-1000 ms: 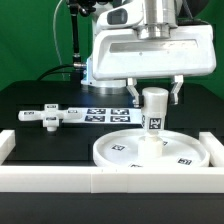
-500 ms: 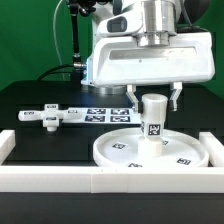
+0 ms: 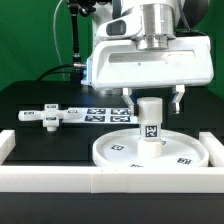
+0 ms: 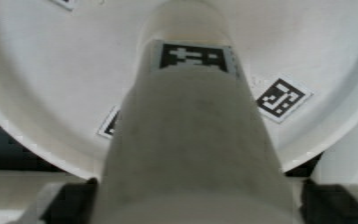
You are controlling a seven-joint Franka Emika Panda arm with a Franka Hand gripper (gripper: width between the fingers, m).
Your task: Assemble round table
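Note:
The short cylindrical post (image 3: 150, 122) stands upright over the middle of the large round rimmed disc (image 3: 115, 152). Its lower end is at the top of the disc's raised central socket. My gripper (image 3: 152, 97) hangs tilted above and is opening around the post's top end, one finger on each side. In the wrist view the post (image 4: 194, 130) fills the space between the dark fingers (image 4: 69, 202) of my gripper (image 4: 201, 205), with the tagged disc (image 4: 51, 80) behind it. The cross-shaped base piece (image 3: 52, 116) lies loose on the black table towards the exterior view's left.
The marker board (image 3: 104, 113) lies flat behind the disc. A long white border rail (image 3: 100, 181) runs along the front, with raised ends at the exterior view's left (image 3: 8, 146) and right (image 3: 214, 146). A green backdrop stands behind the arm.
My gripper and the post have come down a little over the disc. The disc and base piece have not moved.

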